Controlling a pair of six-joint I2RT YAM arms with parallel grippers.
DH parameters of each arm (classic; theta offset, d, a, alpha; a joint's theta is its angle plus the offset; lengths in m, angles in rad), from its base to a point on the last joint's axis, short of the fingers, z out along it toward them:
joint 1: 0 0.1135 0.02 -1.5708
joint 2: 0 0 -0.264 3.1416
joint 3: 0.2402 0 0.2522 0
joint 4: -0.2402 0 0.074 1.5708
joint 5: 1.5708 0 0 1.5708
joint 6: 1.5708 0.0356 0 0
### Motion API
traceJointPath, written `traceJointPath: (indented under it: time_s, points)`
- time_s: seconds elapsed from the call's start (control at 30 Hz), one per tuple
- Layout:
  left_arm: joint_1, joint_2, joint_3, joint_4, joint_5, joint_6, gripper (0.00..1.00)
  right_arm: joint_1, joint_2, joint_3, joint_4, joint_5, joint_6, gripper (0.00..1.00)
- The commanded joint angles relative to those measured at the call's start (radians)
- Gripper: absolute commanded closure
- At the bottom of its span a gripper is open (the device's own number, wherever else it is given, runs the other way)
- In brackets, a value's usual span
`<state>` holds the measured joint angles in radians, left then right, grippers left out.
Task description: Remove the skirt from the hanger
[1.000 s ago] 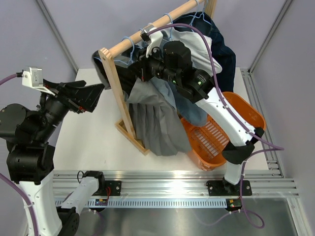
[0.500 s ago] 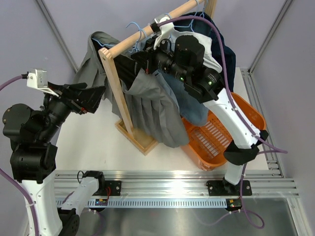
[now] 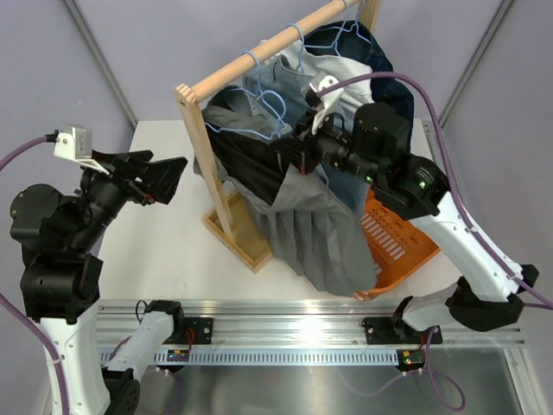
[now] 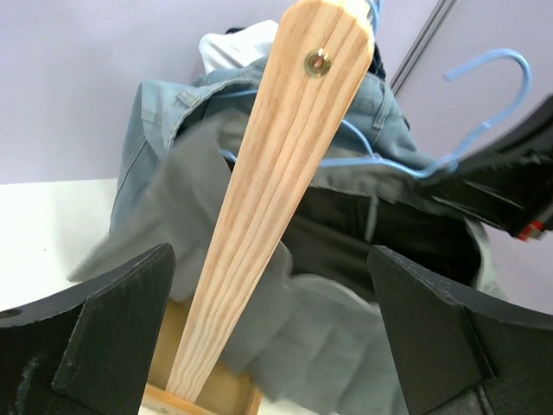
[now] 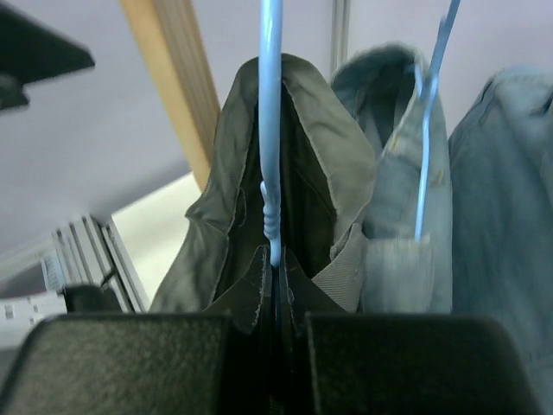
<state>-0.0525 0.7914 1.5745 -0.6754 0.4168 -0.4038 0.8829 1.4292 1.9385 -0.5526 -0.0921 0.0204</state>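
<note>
The grey pleated skirt (image 3: 320, 238) hangs on a light-blue wire hanger (image 3: 259, 131), its dark inner side showing at the top. My right gripper (image 3: 294, 149) is shut on the hanger's neck just under the twist, in front of the wooden rail (image 3: 259, 49). In the right wrist view the hanger (image 5: 270, 173) rises straight from the shut gripper (image 5: 276, 303), with the skirt's waistband (image 5: 225, 216) draped around it. My left gripper (image 3: 168, 177) stands wide open left of the rack, holding nothing. In its own view the gripper (image 4: 270, 259) frames the rack's post, with the skirt (image 4: 337, 337) behind and the hanger's hook (image 4: 492, 69) free in the air.
The rack's wooden upright (image 3: 214, 173) stands between my two arms. Blue denim garments (image 3: 384, 69) hang on other blue hangers (image 3: 298, 39) along the rail. An orange basket (image 3: 406, 246) sits on the table at the right, partly behind the skirt.
My right arm has drawn the hanger and skirt off the rail, toward the near right; part of the skirt swung from the post's left side to its right. The left gripper stayed open and almost still.
</note>
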Motion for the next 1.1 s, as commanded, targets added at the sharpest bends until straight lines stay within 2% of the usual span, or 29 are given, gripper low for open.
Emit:
traceJointPath:
  time_s: [0.0, 0.27, 0.43, 0.77, 0.93, 1.07]
  points:
    - [-0.003, -0.009, -0.01, -0.038, 0.005, 0.042, 0.01, 0.004, -0.122, -0.096, 0.034, -0.064, -0.06, 1.0]
    - [-0.003, -0.052, -0.162, -0.122, 0.024, 0.007, 0.02, 0.002, -0.355, -0.372, -0.064, -0.064, -0.169, 1.0]
    - [-0.01, -0.081, -0.319, -0.156, 0.069, -0.081, 0.12, 0.004, -0.473, -0.559, -0.095, -0.116, -0.2, 1.0]
    - [-0.147, -0.144, -0.488, -0.164, 0.074, -0.207, 0.21, 0.005, -0.405, -0.625, -0.03, -0.204, -0.183, 1.0]
    - [-0.266, -0.133, -0.563, -0.162, -0.004, -0.265, 0.27, 0.034, -0.36, -0.612, -0.023, -0.232, -0.18, 1.0]
    - [-0.351, -0.08, -0.574, -0.217, -0.142, -0.285, 0.32, 0.068, -0.334, -0.581, -0.004, -0.23, -0.195, 1.0]
